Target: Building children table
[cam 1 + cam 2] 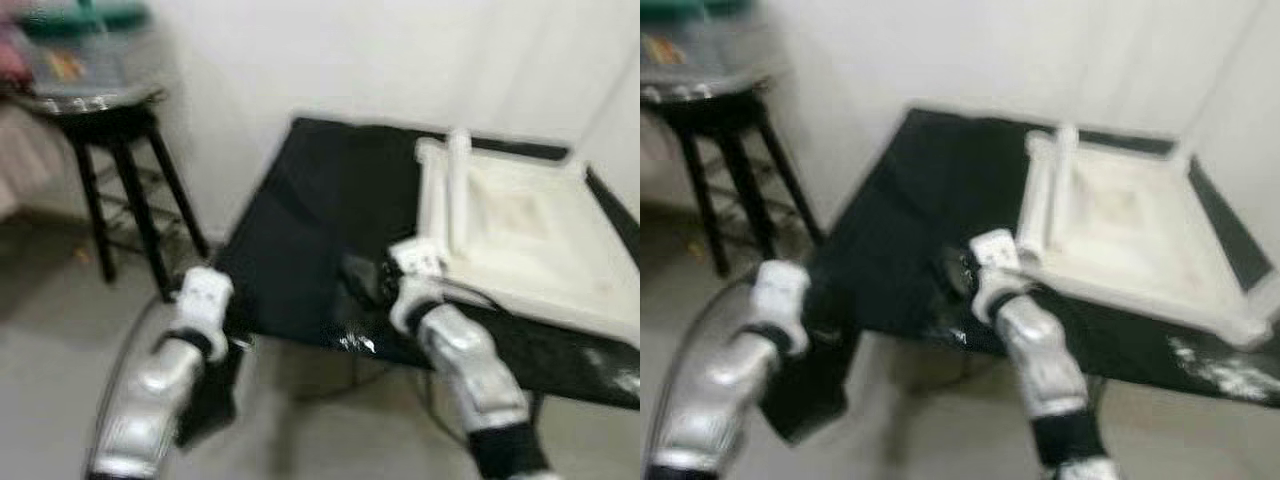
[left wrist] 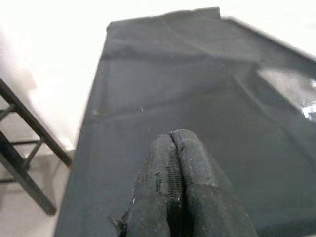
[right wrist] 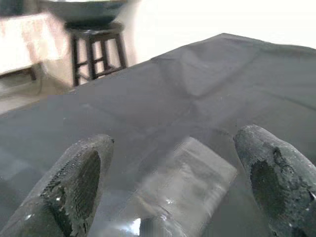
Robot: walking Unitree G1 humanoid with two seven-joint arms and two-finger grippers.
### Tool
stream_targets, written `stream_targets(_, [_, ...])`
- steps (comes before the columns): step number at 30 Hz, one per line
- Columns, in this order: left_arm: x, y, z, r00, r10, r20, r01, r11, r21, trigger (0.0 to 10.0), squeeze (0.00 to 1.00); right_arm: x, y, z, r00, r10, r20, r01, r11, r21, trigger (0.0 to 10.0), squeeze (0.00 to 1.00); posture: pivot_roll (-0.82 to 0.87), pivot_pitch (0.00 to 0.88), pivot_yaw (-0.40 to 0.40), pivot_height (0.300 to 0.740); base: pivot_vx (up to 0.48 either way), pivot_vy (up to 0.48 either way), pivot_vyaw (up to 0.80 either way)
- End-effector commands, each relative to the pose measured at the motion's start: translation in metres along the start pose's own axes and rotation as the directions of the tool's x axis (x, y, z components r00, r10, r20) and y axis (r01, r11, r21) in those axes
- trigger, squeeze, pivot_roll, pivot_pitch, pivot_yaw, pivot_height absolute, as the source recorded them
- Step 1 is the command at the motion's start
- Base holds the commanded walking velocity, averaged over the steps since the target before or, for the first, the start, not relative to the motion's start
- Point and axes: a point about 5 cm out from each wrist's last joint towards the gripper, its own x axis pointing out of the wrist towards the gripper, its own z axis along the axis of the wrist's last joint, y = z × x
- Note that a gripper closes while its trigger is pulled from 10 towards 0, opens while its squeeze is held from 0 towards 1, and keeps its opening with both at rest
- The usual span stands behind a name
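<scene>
The upturned white children's table point(image 1: 510, 235) lies on the black-covered counter point(image 1: 300, 240), probably light and stiff, best gripped by a leg, while the right claw point(image 3: 168, 192) gapes over a clear bag point(image 3: 185, 180) and the left claw point(image 2: 180, 192) is pressed together.

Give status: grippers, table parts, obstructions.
Left gripper shut, empty, at the black cloth's near edge. Right gripper open above a clear plastic bag on the cloth. White table frame upside down, untouched. Black stool to the left.
</scene>
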Motion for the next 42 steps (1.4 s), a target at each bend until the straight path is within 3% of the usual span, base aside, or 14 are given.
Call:
stream_targets(1, [0.0025,-0.0045,0.0043,1.000,-0.019,0.016,0.018,1.000,0.014,10.0,0.00,-0.0037,-0.0072,-0.0026,1.000,-0.028,-0.006,0.028,1.000,0.004,10.0,0.00,-0.04,0.029,-0.025,0.740,0.000,0.000,-0.80])
stream_targets(15, [0.0028,-0.0048,0.0093,0.998,-0.026,0.061,0.028,0.999,-0.021,10.0,0.00,-0.0034,-0.0080,-0.0024,1.000,-0.022,-0.007,0.022,1.000,-0.001,10.0,0.00,-0.05,0.032,-0.026,0.740,0.000,0.000,-0.80])
stream_targets(28, [0.0041,-0.0072,0.0078,0.998,-0.036,0.051,0.040,0.997,-0.069,10.0,0.00,-0.0033,-0.0084,-0.0022,1.000,-0.018,-0.004,0.018,1.000,-0.002,10.0,0.00,-0.05,0.035,-0.028,0.740,0.000,-0.358,0.00])
stream_targets(42, [0.0044,-0.0045,0.0076,0.998,-0.027,0.053,0.031,0.996,-0.081,10.0,0.00,-0.0029,-0.0072,-0.0031,1.000,-0.018,-0.006,0.019,1.000,0.003,10.0,0.00,-0.05,0.029,-0.023,0.740,0.000,0.000,0.00])
